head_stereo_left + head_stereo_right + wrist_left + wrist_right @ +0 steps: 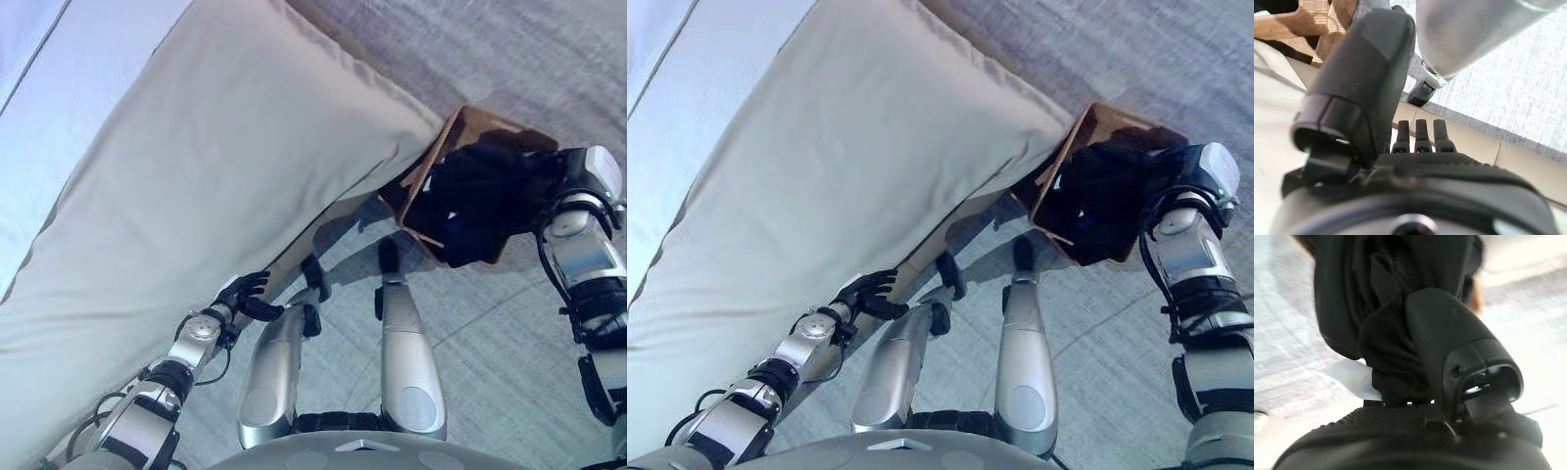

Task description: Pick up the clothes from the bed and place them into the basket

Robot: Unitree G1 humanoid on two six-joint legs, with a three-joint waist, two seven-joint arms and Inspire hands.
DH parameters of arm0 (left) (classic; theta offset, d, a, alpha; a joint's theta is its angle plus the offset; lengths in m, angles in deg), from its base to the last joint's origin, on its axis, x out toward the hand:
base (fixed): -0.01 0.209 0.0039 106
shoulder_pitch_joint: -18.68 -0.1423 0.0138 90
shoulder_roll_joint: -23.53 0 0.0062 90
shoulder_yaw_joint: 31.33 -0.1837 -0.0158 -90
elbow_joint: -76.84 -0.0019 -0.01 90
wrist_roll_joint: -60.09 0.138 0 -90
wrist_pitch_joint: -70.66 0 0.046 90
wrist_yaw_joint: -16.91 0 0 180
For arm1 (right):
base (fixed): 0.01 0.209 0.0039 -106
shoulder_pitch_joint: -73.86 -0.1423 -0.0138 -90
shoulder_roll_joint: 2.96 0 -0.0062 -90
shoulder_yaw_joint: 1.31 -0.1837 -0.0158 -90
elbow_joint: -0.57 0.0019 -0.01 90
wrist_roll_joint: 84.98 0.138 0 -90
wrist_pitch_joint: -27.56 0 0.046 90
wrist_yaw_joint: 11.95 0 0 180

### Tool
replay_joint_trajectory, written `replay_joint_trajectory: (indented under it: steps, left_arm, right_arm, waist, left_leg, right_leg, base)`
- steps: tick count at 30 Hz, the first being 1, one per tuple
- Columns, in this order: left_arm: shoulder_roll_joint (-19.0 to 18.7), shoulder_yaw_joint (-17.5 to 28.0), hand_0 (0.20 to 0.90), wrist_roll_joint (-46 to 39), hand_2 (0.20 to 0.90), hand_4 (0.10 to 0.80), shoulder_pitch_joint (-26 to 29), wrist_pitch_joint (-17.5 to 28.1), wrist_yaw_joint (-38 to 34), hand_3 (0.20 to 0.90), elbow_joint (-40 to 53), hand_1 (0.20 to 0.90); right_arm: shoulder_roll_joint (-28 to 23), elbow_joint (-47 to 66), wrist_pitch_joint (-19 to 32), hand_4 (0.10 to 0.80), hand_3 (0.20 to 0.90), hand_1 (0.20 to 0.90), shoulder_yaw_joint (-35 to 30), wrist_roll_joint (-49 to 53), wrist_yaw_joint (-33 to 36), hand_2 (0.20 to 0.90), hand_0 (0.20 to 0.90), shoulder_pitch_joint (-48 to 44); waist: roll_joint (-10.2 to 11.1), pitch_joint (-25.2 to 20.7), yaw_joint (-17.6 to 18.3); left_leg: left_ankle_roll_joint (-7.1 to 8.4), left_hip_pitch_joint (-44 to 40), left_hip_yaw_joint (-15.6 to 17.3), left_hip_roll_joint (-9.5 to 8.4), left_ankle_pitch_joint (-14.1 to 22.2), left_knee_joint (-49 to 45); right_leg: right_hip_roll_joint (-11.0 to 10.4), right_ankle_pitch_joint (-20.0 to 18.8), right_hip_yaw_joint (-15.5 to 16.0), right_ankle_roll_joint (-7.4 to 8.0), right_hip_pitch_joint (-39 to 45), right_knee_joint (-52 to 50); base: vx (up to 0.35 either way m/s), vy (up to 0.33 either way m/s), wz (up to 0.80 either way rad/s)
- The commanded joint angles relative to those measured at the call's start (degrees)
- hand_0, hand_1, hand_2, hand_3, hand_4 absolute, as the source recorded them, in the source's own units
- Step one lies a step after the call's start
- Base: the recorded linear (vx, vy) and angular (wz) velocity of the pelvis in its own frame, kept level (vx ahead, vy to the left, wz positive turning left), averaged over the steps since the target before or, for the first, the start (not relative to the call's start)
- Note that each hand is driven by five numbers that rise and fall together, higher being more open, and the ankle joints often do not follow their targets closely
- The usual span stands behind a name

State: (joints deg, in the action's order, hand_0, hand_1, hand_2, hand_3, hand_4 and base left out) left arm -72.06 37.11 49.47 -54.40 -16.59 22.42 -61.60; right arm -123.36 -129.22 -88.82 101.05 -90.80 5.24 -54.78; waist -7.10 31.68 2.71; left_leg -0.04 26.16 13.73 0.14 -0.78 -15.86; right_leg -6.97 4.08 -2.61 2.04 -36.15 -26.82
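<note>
The right hand (1449, 396) grips the dark garment (475, 196) over the basket (460, 127) — lower it inside, then let go. The left hand (245, 294) hangs relaxed, well away from the basket.

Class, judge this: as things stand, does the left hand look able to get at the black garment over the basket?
Probably not. The left hand sits at the bed's edge, apart from the basket, while the right hand grips the black garment there.
</note>
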Motion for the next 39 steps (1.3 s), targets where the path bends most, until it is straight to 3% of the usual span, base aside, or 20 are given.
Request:
replay_joint_trajectory:
  steps: [1,7,15,18,21,24,26,29,35,39]
  left_arm:
    - [-2.8,-1.9,0.900,-2.7,0.900,0.800,-2.7,1.5,-0.1,0.900,3.4,0.900]
    - [-3.4,-3.7,0.900,-4.3,0.900,0.800,-3.4,2.2,-0.7,0.900,5.8,0.900]
    - [-1.7,-3.2,0.900,-4.7,0.900,0.800,-5.2,2.3,-0.6,0.900,5.7,0.900]
    - [-0.7,-1.8,0.900,-4.3,0.900,0.800,-5.1,1.8,-0.4,0.900,3.6,0.900]
    - [-0.3,-0.3,0.900,-3.5,0.900,0.800,-4.7,1.0,-0.1,0.900,0.6,0.900]
    - [-0.3,1.0,0.900,-1.0,0.900,0.800,-5.8,-0.7,0.8,0.900,-3.0,0.900]
    - [-0.2,1.3,0.900,-0.3,0.900,0.800,-6.6,-0.6,1.0,0.900,-4.1,0.900]
    - [1.1,3.2,0.900,2.8,0.900,0.800,-9.5,-1.9,1.7,0.900,-7.6,0.900]
    - [2.5,5.9,0.900,6.5,0.900,0.800,-12.2,-4.0,2.7,0.900,-12.8,0.900]
    - [3.0,7.2,0.900,8.4,0.900,0.800,-13.1,-4.5,3.5,0.900,-15.8,0.900]
  right_arm:
    - [-5.0,-1.8,-0.6,0.800,0.900,0.900,2.0,-2.0,4.6,0.900,0.900,-5.8]
    - [-3.5,-6.7,1.0,0.800,0.900,0.900,5.0,1.5,6.6,0.900,0.900,-9.4]
    - [-0.2,-4.6,6.4,0.800,0.900,0.900,1.3,6.8,10.4,0.900,0.900,-3.8]
    - [3.4,-0.8,9.7,0.800,0.900,0.900,-2.1,9.4,11.6,0.900,0.900,2.9]
    - [8.1,0.8,12.6,0.800,0.900,0.900,-3.6,11.6,12.6,0.900,0.900,10.2]
    - [13.2,-2.4,15.7,0.800,0.900,0.900,-4.7,12.6,11.2,0.900,0.900,18.8]
    - [14.2,-4.1,16.4,0.800,0.900,0.900,-4.8,12.2,10.2,0.900,0.900,20.5]
    - [18.0,-10.2,17.2,0.800,0.900,0.900,-4.1,8.7,7.1,0.900,0.900,25.2]
    - [23.5,-15.5,16.4,0.800,0.900,0.900,-3.3,6.6,6.2,0.900,0.900,30.1]
    - [26.0,-19.1,16.1,0.800,0.900,0.900,-3.9,8.9,5.8,0.900,0.900,32.4]
  waist:
    - [-2.9,-1.9,0.0]
    - [-5.6,-1.9,-1.1]
    - [-5.1,-1.9,-0.9]
    - [-3.3,-1.9,0.1]
    - [-0.8,-1.9,0.8]
    - [2.4,-6.1,0.4]
    - [3.2,-7.3,0.2]
    - [5.8,-13.4,-0.7]
    - [7.6,-20.9,-2.1]
    - [8.1,-23.6,-2.5]
  left_leg:
    - [-0.50,4.2,-8.0,-1.68,9.4,-10.1]
    - [-0.49,8.6,-7.9,-2.27,7.8,-9.9]
    - [0.50,2.9,-8.1,-2.06,4.5,-1.9]
    - [0.79,-1.6,-7.7,-1.56,1.4,3.6]
    - [1.06,-7.4,-7.5,-1.00,0.8,7.6]
    - [1.35,-13.0,-7.8,-0.23,0.7,12.3]
    - [1.34,-14.5,-7.9,-0.10,0.7,13.2]
    - [1.17,-20.2,-7.6,-0.05,1.7,15.7]
    - [0.45,-26.1,-7.2,0.08,3.1,17.5]
    - [0.20,-29.2,-6.5,0.18,3.7,18.2]
  right_leg:
    - [-0.2,5.5,7.9,-2.39,-0.1,-3.7]
    - [-0.5,5.3,8.2,-2.85,-5.1,-4.8]
    - [0.6,3.9,8.3,-2.16,-0.1,0.2]
    - [1.4,0.6,8.6,-1.69,4.2,5.4]
    - [1.9,-0.8,9.0,-0.85,10.4,9.8]
    - [2.5,-3.0,9.8,0.31,17.7,16.7]
    - [2.6,-3.5,9.8,0.64,19.6,18.4]
    - [3.1,-5.4,9.9,1.74,26.9,24.9]
    - [3.5,-5.6,10.6,2.19,32.9,27.4]
    - [3.5,-5.0,11.7,2.24,36.1,27.9]
  base:
    - [-0.054,-0.050,0.06]
    - [-0.022,0.001,0.06]
    - [0.033,0.068,0.03]
    - [-0.046,0.110,0.07]
    - [0.043,0.044,0.03]
    - [0.094,-0.011,0.17]
    - [0.097,-0.008,0.15]
    - [0.186,0.031,0.11]
    - [0.131,0.085,0.04]
    - [0.058,0.075,0.09]
